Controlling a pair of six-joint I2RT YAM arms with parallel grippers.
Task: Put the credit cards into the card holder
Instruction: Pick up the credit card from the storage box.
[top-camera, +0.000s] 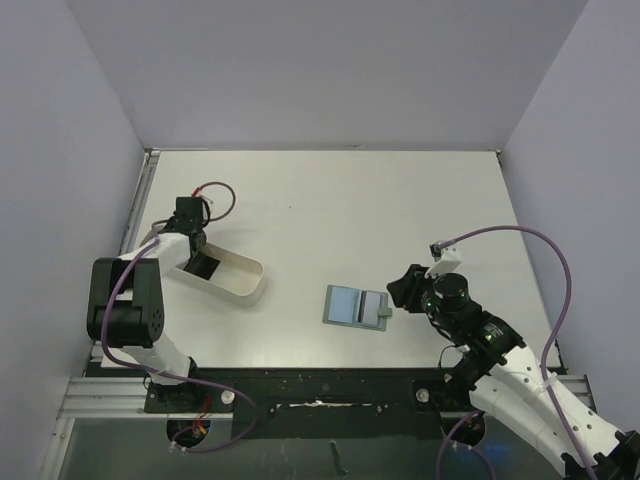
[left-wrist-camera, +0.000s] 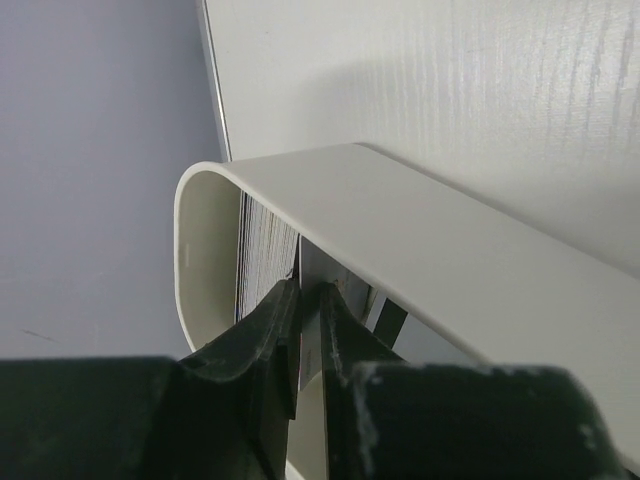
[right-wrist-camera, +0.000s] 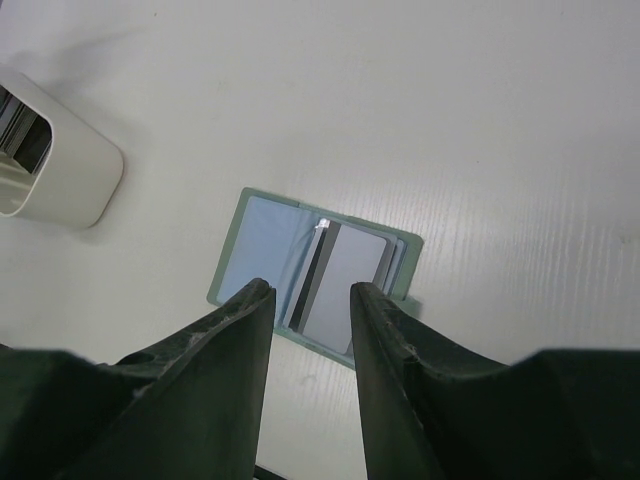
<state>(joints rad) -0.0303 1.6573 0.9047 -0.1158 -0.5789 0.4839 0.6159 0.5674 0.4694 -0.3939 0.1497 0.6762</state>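
Observation:
The card holder lies open on the table, sage green outside and light blue inside. A grey card with a dark stripe sits in its right half. My right gripper hangs open just above it, nothing between its fingers; in the top view it is at the holder's right edge. My left gripper reaches into the white tray. In the left wrist view its fingers are pinched on the edge of a thin credit card. More cards stand in the tray behind it.
The oblong white tray lies at the table's left side, close to the left wall and table edge. It also shows at the upper left of the right wrist view, tray. Purple walls surround the table.

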